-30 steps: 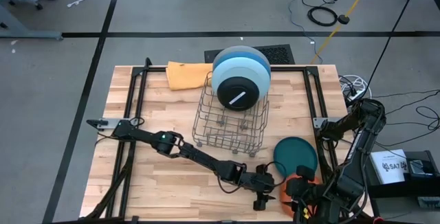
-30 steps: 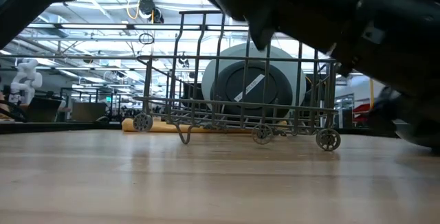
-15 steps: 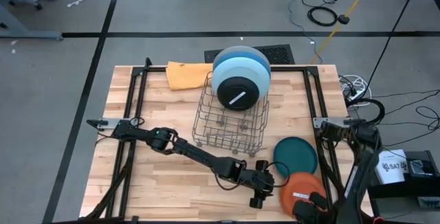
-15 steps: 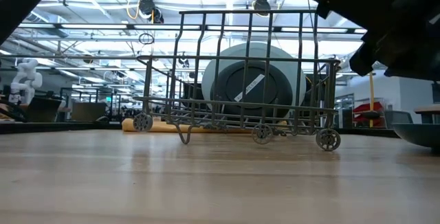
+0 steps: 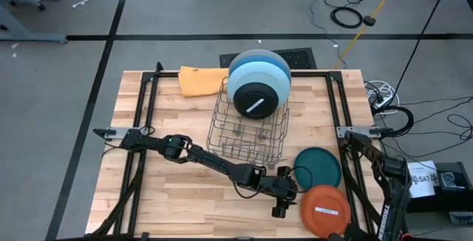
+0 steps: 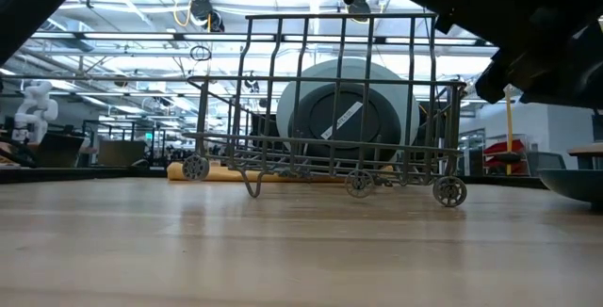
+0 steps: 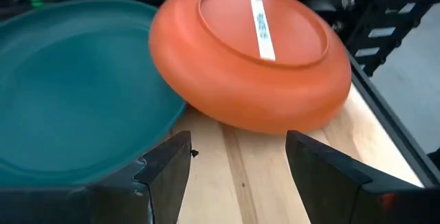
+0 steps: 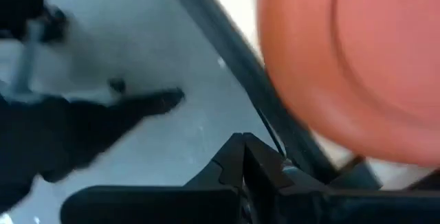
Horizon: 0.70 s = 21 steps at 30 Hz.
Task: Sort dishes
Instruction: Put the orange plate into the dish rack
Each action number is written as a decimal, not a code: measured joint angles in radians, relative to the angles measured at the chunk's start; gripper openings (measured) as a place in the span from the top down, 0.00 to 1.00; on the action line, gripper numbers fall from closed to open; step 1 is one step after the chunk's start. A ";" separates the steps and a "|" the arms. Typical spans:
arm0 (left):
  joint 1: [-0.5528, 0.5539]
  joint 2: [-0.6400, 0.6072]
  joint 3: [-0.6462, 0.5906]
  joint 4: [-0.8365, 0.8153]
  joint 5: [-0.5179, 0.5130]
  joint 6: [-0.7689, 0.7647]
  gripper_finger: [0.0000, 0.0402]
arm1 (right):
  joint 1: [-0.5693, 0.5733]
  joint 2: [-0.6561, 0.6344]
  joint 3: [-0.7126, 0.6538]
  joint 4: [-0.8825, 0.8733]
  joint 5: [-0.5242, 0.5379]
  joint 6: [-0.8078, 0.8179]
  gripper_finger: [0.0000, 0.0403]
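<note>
Three dishes stand on edge in the wire rack (image 5: 247, 134): a large grey plate (image 5: 259, 55), a large blue plate (image 5: 251, 75) and a smaller black plate (image 5: 256, 99) with a white sticker. A dark teal plate (image 5: 318, 167) lies flat on the table at the near right. An orange plate (image 5: 325, 209) lies bottom-up beside it, and in the left wrist view its rim (image 7: 180, 97) overlaps the teal plate's rim. My left gripper (image 7: 237, 176) is open, low over the table just left of both plates. My right gripper (image 8: 244, 165) is shut beyond the table's near right corner, holding nothing.
An orange cloth (image 5: 201, 80) lies at the far edge, left of the rack. Black frame rails (image 5: 148, 115) run along the table's left and right sides (image 5: 344, 123). Bare wood (image 5: 177, 197) lies at the near left. Cables and a white box (image 5: 421, 178) sit off the right edge.
My right gripper has drawn back from over the orange plate toward the table's near right corner and off it. The plate, covered by it a second ago, now lies fully uncovered, bottom-up. My left gripper has risen a little, still open.
</note>
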 joint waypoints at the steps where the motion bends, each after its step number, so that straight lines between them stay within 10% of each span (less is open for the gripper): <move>1: 0.001 0.000 0.000 0.010 0.000 0.000 0.41 | 0.002 0.012 0.000 0.010 -0.034 0.001 1.00; 21: 0.002 -0.077 0.004 0.043 0.001 0.004 0.41 | -0.019 0.119 -0.001 -0.047 -0.140 -0.007 1.00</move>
